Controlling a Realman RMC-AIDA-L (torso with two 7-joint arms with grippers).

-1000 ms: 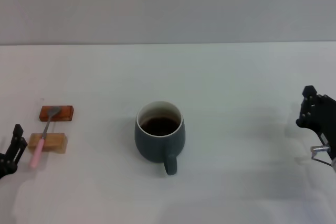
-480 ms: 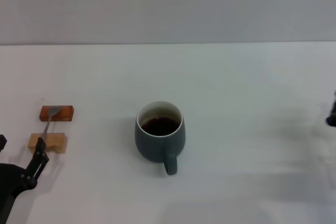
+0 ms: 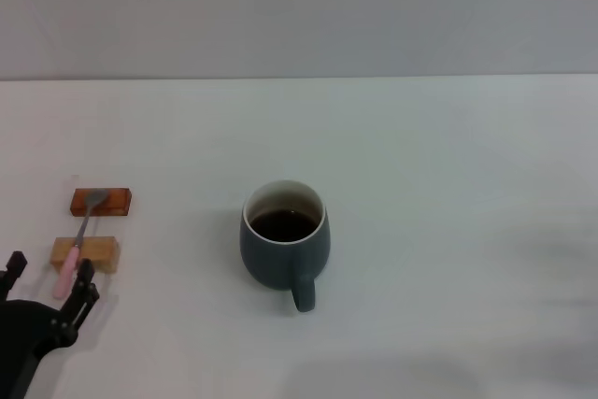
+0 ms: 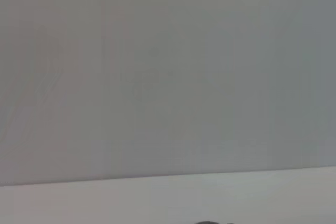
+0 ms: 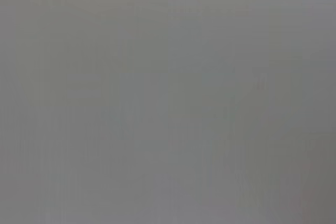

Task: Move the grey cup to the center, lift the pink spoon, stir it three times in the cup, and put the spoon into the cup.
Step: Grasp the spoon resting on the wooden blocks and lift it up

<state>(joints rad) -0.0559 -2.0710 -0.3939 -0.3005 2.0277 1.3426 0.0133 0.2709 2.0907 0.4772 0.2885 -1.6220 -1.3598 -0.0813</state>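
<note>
Left gripper (image 3: 49, 277) low, open — straddling pink spoon (image 3: 71, 264).

I see a plain white bench (image 3: 420, 156), grey cup (image 3: 283, 245) of dark liquid mid-bench, handle toward the near edge, two wooden blocks (image 3: 100, 201) by the left edge, pink spoon (image 3: 77, 247) lying across both

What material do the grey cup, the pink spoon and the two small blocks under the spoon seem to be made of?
The grey cup looks like glazed ceramic: smooth dark body, pale rim. The pink spoon seems to have a plastic or coated handle and a dull grey metal bowl. The two blocks look like plain wood, one reddish-brown, one pale tan.
</note>
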